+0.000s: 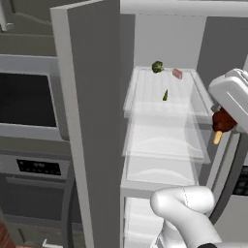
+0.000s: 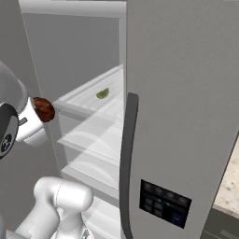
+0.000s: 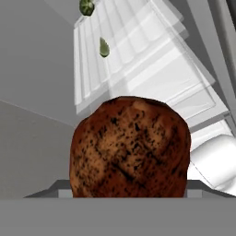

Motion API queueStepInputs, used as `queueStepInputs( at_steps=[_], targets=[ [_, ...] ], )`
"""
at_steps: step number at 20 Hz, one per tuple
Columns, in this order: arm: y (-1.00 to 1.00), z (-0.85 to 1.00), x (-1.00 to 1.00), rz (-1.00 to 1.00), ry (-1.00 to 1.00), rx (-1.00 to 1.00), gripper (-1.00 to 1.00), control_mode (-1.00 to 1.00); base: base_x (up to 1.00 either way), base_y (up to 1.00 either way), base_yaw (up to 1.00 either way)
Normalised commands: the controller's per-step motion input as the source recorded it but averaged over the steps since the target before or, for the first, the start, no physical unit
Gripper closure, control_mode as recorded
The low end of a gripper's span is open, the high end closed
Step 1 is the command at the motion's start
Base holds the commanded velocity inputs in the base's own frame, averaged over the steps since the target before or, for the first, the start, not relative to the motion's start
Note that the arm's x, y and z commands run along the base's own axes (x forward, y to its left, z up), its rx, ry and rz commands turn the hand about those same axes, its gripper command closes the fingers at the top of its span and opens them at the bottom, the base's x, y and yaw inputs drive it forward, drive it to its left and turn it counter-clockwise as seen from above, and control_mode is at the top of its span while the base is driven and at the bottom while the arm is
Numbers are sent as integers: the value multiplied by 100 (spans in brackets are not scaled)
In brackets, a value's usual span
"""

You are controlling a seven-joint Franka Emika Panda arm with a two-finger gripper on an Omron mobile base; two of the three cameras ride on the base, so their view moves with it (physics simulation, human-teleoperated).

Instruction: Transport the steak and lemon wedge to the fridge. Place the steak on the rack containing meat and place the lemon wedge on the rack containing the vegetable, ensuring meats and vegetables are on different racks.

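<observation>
At the right edge of the left base view, the gripper pinches the steak, its tan stub pointing down, outside the open fridge. On the top white shelf lie the broccoli floret, the pink meat chunk and, nearer the front, the lemon wedge.

i can't read any text, label or number here; the marks on the fridge's black dispenser panel and the oven's control strip are too blurred.
</observation>
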Motion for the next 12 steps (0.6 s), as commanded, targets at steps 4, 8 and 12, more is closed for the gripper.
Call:
queueStepInputs(
  at_steps=[4,8,12],
  targets=[
    [0,0,0,0,0,0,100,100,9,-1,-28],
    [0,0,28,-5,0,0,100,-100,12,0,-10],
    [0,0,59,0,1,0,100,-100,0,0,0]
  ],
)
